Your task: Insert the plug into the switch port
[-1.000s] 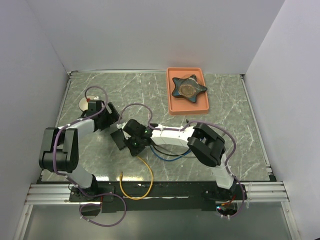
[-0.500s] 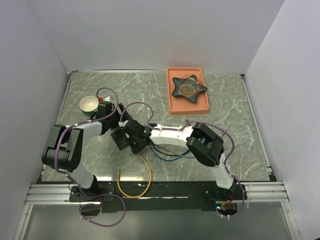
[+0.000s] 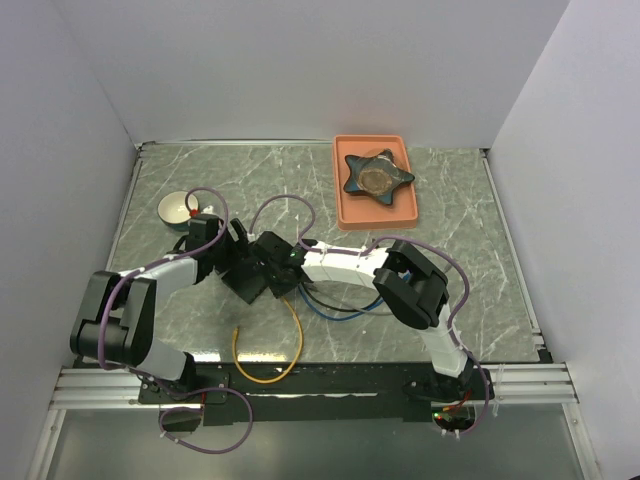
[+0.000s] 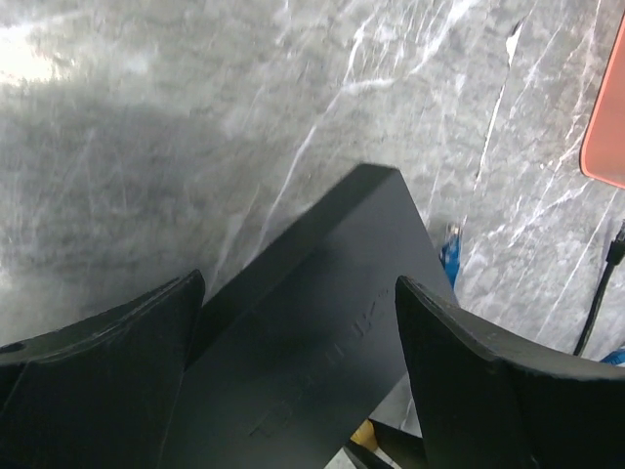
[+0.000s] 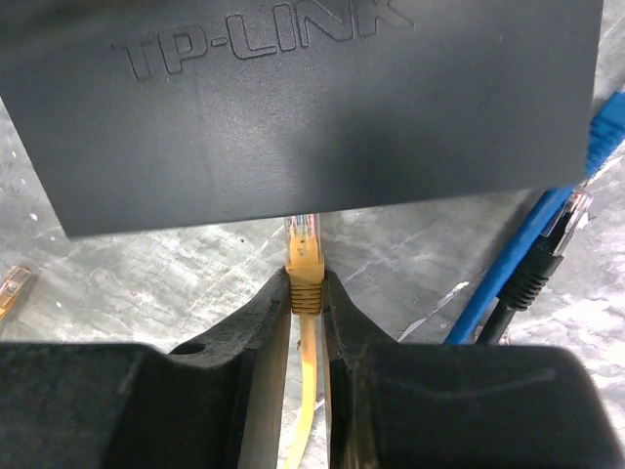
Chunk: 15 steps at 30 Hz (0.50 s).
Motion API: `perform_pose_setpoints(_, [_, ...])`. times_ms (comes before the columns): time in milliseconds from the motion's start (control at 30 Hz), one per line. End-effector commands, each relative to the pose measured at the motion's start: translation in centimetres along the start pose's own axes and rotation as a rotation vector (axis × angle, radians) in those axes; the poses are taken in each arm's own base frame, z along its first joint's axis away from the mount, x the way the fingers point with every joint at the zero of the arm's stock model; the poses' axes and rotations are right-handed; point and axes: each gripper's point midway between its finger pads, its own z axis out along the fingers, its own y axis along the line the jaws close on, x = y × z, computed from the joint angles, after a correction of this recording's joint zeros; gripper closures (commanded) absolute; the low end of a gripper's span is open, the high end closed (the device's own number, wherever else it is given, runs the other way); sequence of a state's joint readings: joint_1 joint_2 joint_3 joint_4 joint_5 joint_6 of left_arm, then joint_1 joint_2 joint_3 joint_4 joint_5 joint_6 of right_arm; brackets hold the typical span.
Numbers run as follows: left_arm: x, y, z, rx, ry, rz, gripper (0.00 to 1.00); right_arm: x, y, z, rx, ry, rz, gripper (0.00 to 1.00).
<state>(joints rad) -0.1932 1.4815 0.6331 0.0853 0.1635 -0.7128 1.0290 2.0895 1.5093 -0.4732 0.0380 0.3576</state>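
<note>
The switch is a flat black box on the marble table; its top reads TP-LINK. The switch port row is hidden under its near edge. My right gripper is shut on the yellow plug. The plug's clear tip reaches the box's edge, and I cannot see whether it is inside a socket. In the top view that gripper sits at the box's right side. My left gripper stands wide, one finger on each side of the box. Its left finger lies close against the box's side.
The yellow cable loops toward the near edge. A blue cable and a black plug lie right of the box. An orange tray holding a dark star-shaped object stands at the back. A small bowl sits back left.
My left arm moved a short way to the switch, and its jaws now straddle the box after narrowing slightly. The right gripper kept its hold on the plug.
</note>
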Motion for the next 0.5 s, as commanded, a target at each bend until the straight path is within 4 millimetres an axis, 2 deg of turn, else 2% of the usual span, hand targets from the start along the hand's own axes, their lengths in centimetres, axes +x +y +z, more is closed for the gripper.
perform_pose_setpoints(0, [4.1, 1.5, -1.0, -0.052, 0.143, -0.048, 0.13, -0.8, -1.1, 0.6, 0.044, -0.025, 0.0, 1.0])
perform_pose_setpoints(133, [4.1, 2.0, -1.0, -0.074, 0.142, -0.045, 0.12, -0.5, -0.6, -0.2, 0.007, -0.04, -0.057, 1.0])
perform_pose_setpoints(267, [3.0, 1.8, -0.5, -0.09, 0.125, -0.021, 0.11, 1.0, -0.8, -0.4, -0.007, -0.028, -0.093, 1.0])
perform_pose_setpoints(467, [1.3, 1.2, 0.2, -0.087, 0.09, 0.014, 0.11, 1.3, -0.2, -1.0, -0.051, -0.035, -0.159, 1.0])
